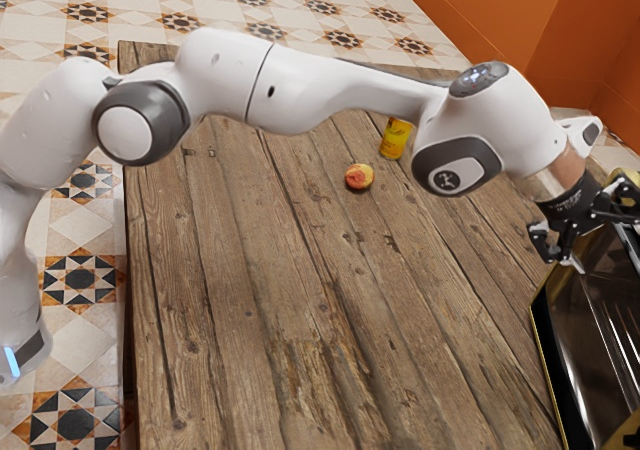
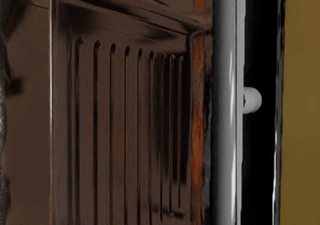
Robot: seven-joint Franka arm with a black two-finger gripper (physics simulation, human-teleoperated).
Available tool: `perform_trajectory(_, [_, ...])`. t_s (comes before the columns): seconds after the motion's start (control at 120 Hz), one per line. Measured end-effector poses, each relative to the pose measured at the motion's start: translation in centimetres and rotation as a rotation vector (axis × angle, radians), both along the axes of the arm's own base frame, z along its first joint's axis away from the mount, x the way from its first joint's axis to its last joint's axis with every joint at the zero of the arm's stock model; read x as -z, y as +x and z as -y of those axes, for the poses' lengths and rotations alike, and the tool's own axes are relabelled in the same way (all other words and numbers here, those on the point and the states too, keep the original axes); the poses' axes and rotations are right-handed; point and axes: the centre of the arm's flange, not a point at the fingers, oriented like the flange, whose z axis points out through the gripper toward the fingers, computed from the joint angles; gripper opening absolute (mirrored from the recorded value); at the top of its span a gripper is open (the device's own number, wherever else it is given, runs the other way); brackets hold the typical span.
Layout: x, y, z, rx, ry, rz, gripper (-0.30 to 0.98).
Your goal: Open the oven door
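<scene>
Relative to the oven (image 1: 553, 370), gripper (image 1: 604, 240) sits at the end farther from the exterior camera, fingers well apart, nothing seen gripped between them; door (image 1: 600, 320), the oven's dark glossy face, lies just beside the gripper, its grey handle (image 2: 225, 105) near the hand, contact indeterminable.

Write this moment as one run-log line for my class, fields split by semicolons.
task: open oven door; fingers: spread apart, near door; door opening: unclear; handle: silver bar; on table: peach, yellow can
</scene>
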Motion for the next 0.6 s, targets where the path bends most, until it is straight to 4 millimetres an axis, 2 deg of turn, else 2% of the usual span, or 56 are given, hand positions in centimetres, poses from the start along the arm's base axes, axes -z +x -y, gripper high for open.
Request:
perform_trajectory(0.375, [1.6, 0.6, 0.0, 0.001, -0.024, -0.036, 0.68])
perform_trajectory(0.6, [1.0, -0.1, -0.8, -0.016, -0.029, -0.048, 0.68])
